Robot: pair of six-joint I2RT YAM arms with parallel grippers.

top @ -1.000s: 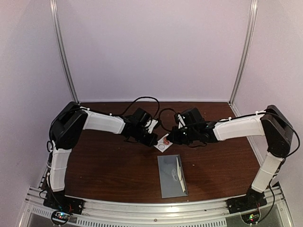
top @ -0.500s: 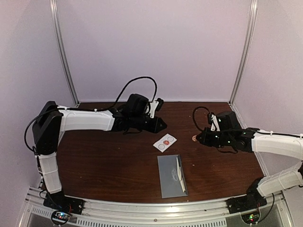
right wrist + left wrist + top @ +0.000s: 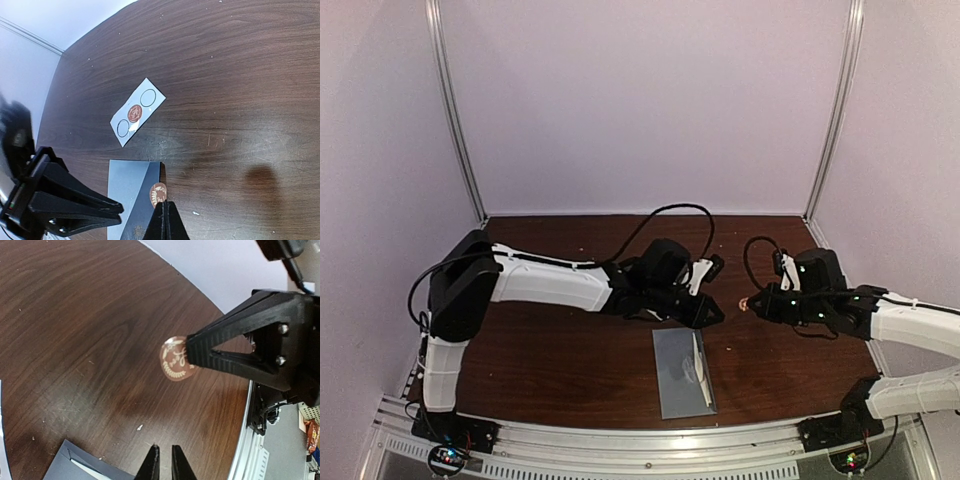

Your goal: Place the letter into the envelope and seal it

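Note:
The grey-blue envelope (image 3: 682,372) lies flat near the front edge, and a thin white strip shows along its flap. It also shows in the right wrist view (image 3: 127,187) and at a corner of the left wrist view (image 3: 75,467). No separate letter is visible. My right gripper (image 3: 749,303) is shut on a red round sticker (image 3: 158,193), holding it above the table by the envelope's far right corner. The sticker also shows in the left wrist view (image 3: 175,360). My left gripper (image 3: 713,314) is shut and empty, low over the wood just beyond the envelope.
A small white card (image 3: 137,111) with one red sticker and two empty circles lies beyond the envelope; my left arm hides it in the top view. The table's right edge and metal rail (image 3: 252,440) are close by. Pale walls enclose the table.
Both grippers were at the sticker card. My right gripper pulled away to the right with a sticker. My left arm swung back, then came forward over the card toward the right gripper.

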